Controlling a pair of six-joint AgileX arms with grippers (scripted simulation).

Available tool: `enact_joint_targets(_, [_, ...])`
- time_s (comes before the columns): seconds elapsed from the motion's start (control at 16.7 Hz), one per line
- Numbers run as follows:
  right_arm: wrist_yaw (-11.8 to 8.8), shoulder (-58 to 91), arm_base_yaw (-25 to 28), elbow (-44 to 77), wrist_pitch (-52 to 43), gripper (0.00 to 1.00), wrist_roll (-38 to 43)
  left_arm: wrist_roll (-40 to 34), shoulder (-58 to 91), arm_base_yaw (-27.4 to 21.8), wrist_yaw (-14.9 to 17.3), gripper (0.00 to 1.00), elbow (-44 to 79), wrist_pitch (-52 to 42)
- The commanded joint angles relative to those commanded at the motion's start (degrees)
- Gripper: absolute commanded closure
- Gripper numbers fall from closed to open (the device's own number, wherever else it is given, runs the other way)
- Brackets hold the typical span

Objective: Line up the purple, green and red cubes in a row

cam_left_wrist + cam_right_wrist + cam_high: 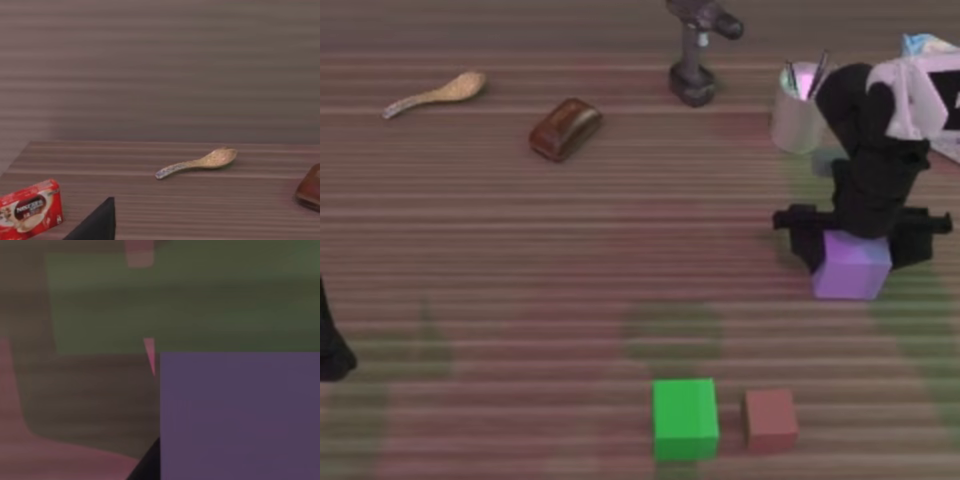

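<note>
Right gripper (pixel 853 238) sits on top of the purple cube (pixel 851 268) near the table's right edge, apparently clamped on it; the contact itself is hidden. Green cube (pixel 685 418) and red cube (pixel 771 419) sit side by side at the front edge. Risk: the big cube twists in a shallow grip, or knocks the red one when set down. Left arm (pixel 332 345) parked at the left edge.

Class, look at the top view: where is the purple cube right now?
The purple cube sits on the table's right side, directly under the right gripper, below the pen cup and well up-right of the green cube and red cube.
</note>
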Motion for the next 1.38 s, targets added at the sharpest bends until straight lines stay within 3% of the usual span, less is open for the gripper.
enact_joint_targets(0.6, [0.16, -0.58, -0.13, 0.25, -0.38, 1.0, -0.02, 0.0, 0.0, 0.0, 0.0, 0.0, 0.0, 0.0])
enact_joint_targets(1.02, [0.11, -5.58, 0.31, 6.92, -12.39, 1.0, -0.09, 0.0, 0.0, 0.0, 0.0, 0.0, 0.0, 0.0])
enact_joint_targets(1.38, [0.08, -5.98, 0.16, 7.48, -13.22, 1.0, 0.1, 0.0, 0.0, 0.0, 0.0, 0.0, 0.0, 0.0])
